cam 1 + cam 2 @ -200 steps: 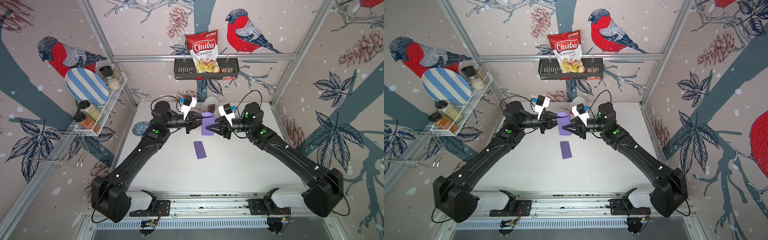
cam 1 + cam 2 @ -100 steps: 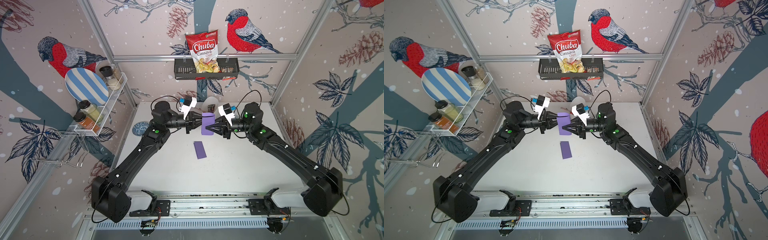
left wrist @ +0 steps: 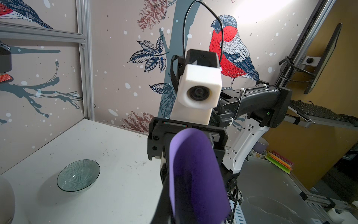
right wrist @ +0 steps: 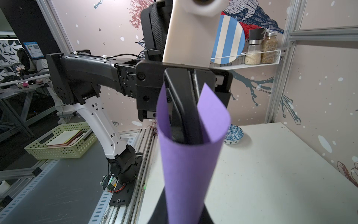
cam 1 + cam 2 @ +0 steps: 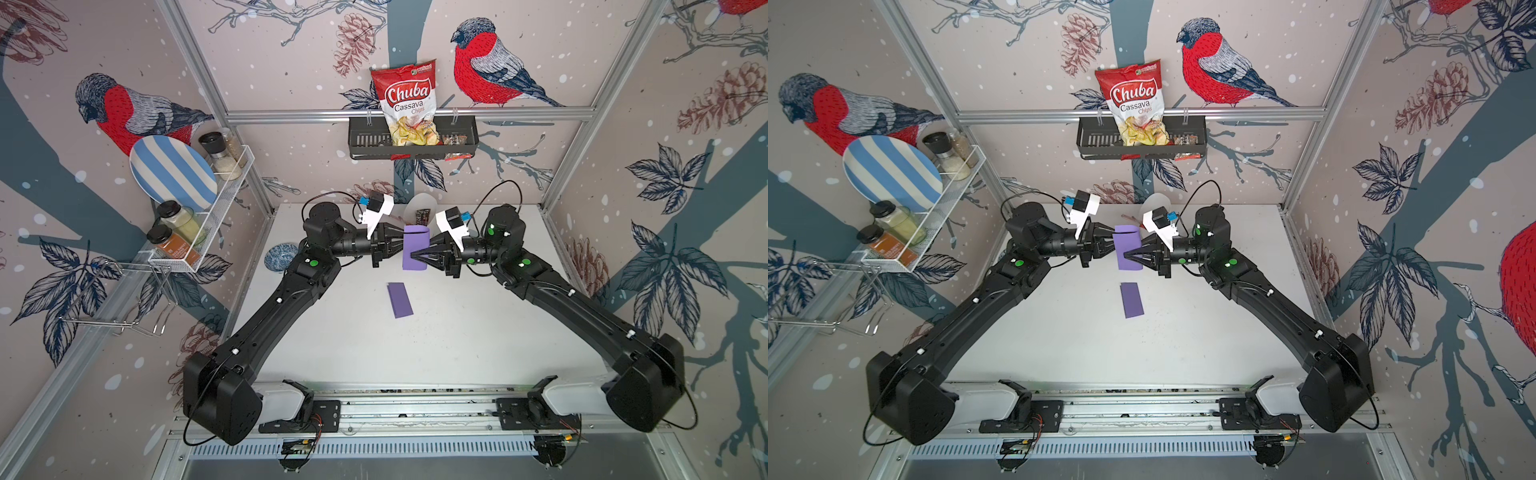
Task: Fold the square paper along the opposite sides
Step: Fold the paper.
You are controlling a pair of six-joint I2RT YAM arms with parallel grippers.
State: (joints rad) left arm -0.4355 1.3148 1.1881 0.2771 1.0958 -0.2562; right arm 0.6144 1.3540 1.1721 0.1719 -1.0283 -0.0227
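1. The left gripper (image 5: pixel 400 246) has its fingers pressed together, with the tips at the left edge of the paper (image 5: pixel 417 239). In the right wrist view these fingers (image 4: pixel 190 108) lie inside the sheet's curl. Whether they nip the sheet itself cannot be told.
2. The right gripper (image 5: pixel 414 258) is nearly closed and pinches the paper from the opposite side, with one finger lying across its upper face.
3. The table (image 5: pixel 415 345) is white and scuffed. Both arms reach over its far half.
4. The paper is plain matte purple and is held in the air above the far middle of the table, between the two grippers.
   - In both top views it reads as a rectangle with its far end rolled over (image 5: pixel 1128 241).
   - In the right wrist view it bends into an open trough (image 4: pixel 189 164). Two opposite sides curve toward each other but stay apart, and no sharp crease shows.
   - In the left wrist view it forms a rounded arch (image 3: pixel 195 174).
5. The strip (image 5: pixel 400 299) is a second purple piece, narrow and rectangular. It lies flat and slightly slanted on the table, nearer the base and apart from both grippers.
6. The bowl (image 5: pixel 281 257) is blue-patterned and sits at the table's left edge, beside the left arm.
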